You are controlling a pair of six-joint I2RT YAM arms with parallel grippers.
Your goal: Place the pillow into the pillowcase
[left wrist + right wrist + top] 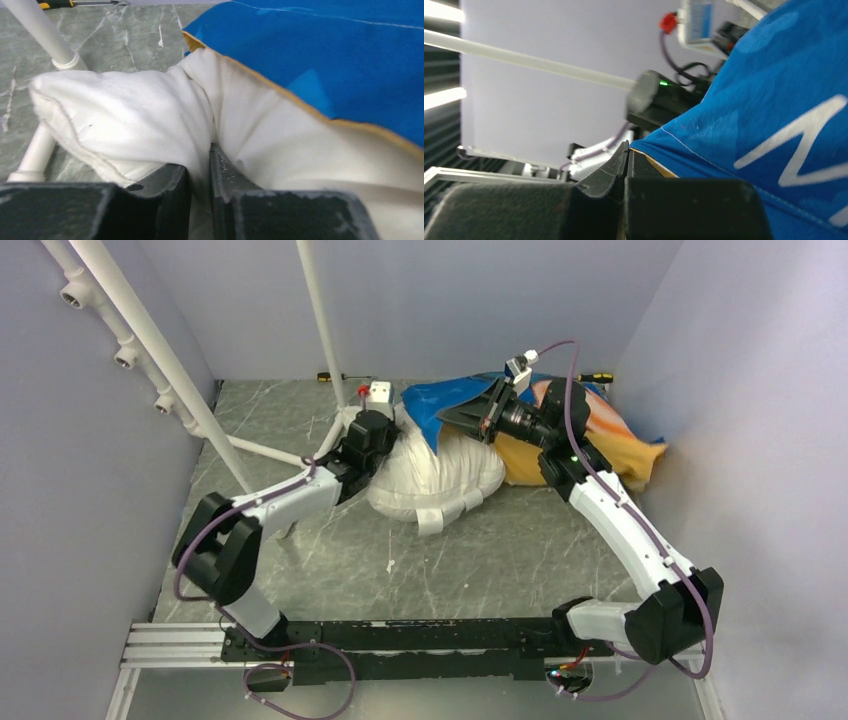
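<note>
— One plump white stuffed pillow [432, 478] and one thin blue-and-orange fabric pillowcase [455, 405]: are we counting right?
— We are. The pillow is lying on the grey marbled table [500, 560], its far end sitting under the case's open mouth.
— And two grippers?
— Our left gripper [199, 167] is pinching a fold of pillow between nearly closed jaws. Our right gripper [627, 155] is clamping tight on the pillowcase's blue hem.
</note>
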